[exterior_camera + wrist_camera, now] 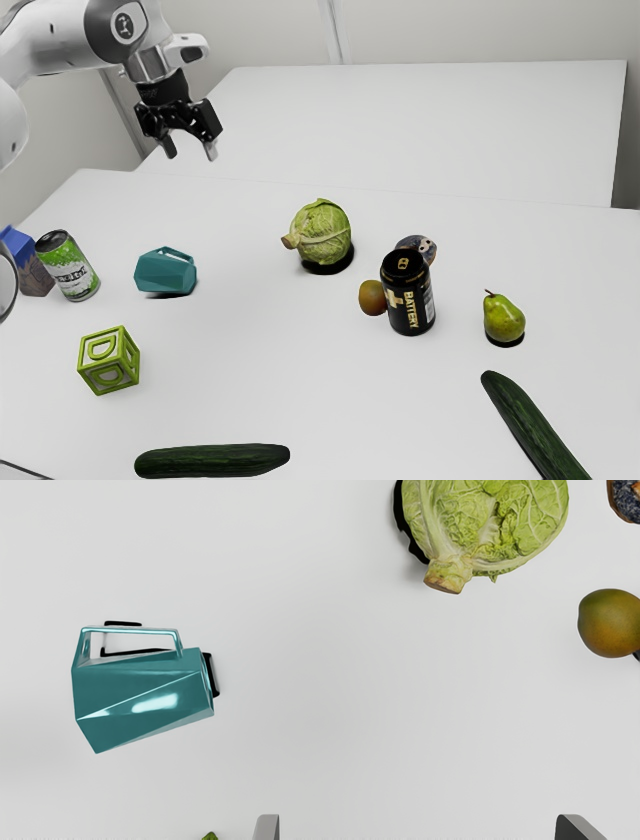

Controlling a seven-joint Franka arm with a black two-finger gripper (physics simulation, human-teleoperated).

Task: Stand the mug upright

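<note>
Robot gripper and toppled mug on a white table [300, 390]. The black two-finger gripper [191, 154] hangs in the air above the table, its two fingers spread wide apart with nothing held between them; it is released. The teal, glossy, faceted mug [165, 273] lies on its side on the tabletop, below the gripper and apart from it, its angular loop handle [131, 630] projecting from one side of the body. In the exterior view, a green-and-white drink can [70, 268] stands near the mug, toward the view's left, just beside a blue-and-brown carton [28, 264]. A lime-green openwork letter block [110, 361] rests nearer the camera than the mug. Toward the exterior view's right are a pale green cabbage [324, 232], a round orange-green fruit [372, 297], an upright black can with gold lettering [408, 295] and a green pear [504, 319].
</note>
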